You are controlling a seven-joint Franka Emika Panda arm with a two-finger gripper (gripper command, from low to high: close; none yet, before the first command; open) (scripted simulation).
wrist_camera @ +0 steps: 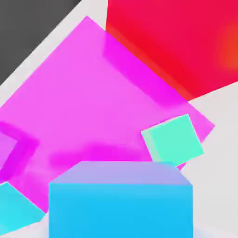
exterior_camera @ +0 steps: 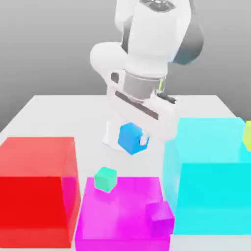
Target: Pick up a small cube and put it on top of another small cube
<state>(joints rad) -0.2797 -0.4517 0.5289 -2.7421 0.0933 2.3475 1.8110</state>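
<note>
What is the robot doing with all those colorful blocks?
The robot's hand is holding a small blue cube up in the air above the white table. Below it sit big see-through boxes: a red one, a pink one and a light-blue one. A small green cube rests at the pink box's top edge, and a small purple cube sits by its corner. The blue cube has not been put down on anything yet.

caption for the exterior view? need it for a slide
Panda gripper holds the small blue cube above the table, behind the small teal cube on the magenta box.
</note>
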